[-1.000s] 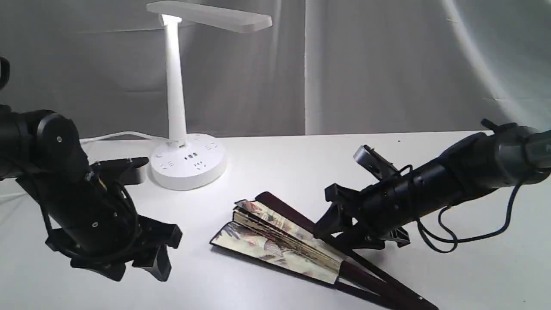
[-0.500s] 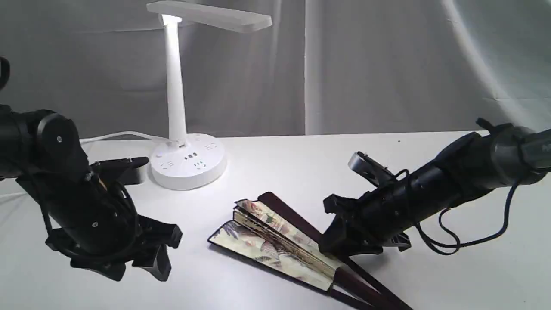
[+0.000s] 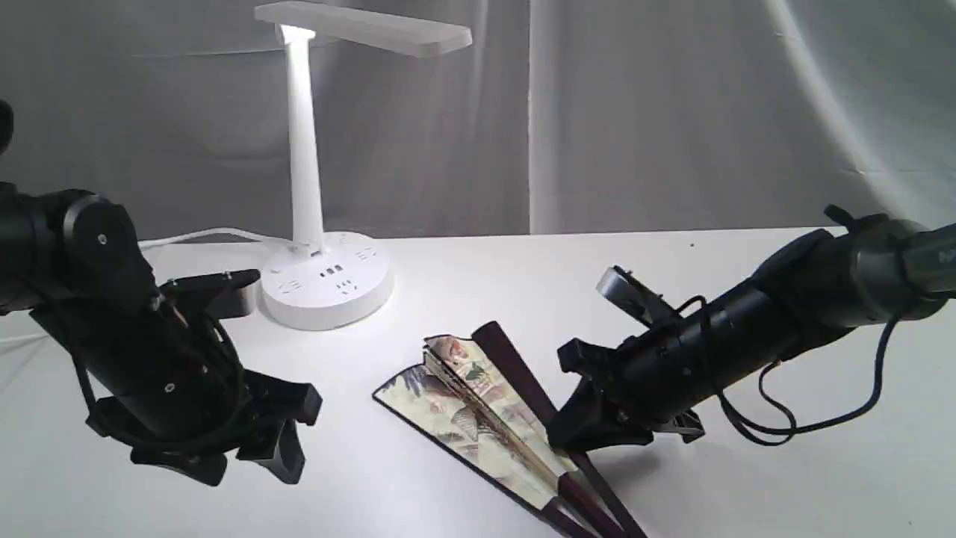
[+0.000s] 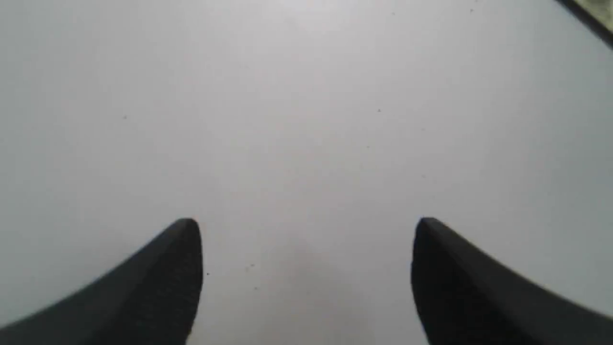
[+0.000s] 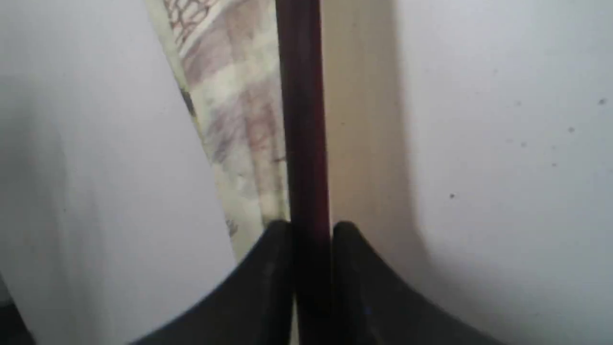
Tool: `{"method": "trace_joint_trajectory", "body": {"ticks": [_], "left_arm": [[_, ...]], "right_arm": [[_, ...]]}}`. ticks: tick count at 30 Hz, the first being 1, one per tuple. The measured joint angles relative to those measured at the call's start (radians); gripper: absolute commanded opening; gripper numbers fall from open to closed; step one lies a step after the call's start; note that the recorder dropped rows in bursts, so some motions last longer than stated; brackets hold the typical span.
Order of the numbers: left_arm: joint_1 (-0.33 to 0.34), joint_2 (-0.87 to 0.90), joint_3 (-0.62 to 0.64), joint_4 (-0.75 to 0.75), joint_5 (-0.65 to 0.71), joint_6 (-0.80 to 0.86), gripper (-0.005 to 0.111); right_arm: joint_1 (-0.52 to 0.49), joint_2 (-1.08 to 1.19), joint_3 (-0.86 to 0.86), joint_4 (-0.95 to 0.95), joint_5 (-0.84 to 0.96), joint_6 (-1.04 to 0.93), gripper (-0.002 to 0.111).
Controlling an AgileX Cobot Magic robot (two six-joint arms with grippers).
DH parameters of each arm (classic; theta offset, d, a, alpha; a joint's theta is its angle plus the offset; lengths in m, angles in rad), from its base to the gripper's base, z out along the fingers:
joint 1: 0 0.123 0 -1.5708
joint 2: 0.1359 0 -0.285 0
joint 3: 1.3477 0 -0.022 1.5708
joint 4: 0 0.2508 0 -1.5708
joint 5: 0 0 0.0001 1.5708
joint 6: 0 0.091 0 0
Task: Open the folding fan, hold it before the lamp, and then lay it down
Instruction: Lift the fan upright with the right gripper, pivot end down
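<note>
The jaws on the right arm (image 3: 747, 329) are pinching the maroon guard (image 5: 301, 120), one tip pressed to each side of the stick, close to where the painted paper gives way to bare ribs. From that grip the folding fan (image 3: 467, 415) runs slantwise over the counter (image 3: 478, 276). Its pivot end points to the near edge and its tip toward the round base of the lamp (image 3: 306, 149). It is only partly spread, the pleats falling away toward the left arm (image 3: 142, 351). That arm's jaws are spread wide over bare counter, well apart from the fan. To my eye, opening it depends on those jaws crossing to the other guard.
</note>
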Motion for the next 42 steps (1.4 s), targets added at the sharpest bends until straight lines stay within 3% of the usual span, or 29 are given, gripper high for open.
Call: {"method": "trace_joint_trajectory", "body": {"ticks": [22, 31, 42], "left_arm": [[0.0, 0.0, 0.0, -0.077, -0.004, 0.08, 0.062], [0.0, 0.0, 0.0, -0.158, -0.01, 0.147, 0.042], [-0.004, 0.0, 0.0, -0.182, -0.011, 0.166, 0.038]], "right_arm": [[-0.002, -0.164, 0.0, 0.063, 0.123, -0.033, 0.0], [-0.09, -0.18, 0.002, 0.224, 0.238, -0.01, 0.0], [-0.175, -0.234, 0.149, 0.255, 0.242, -0.058, 0.0]]}}
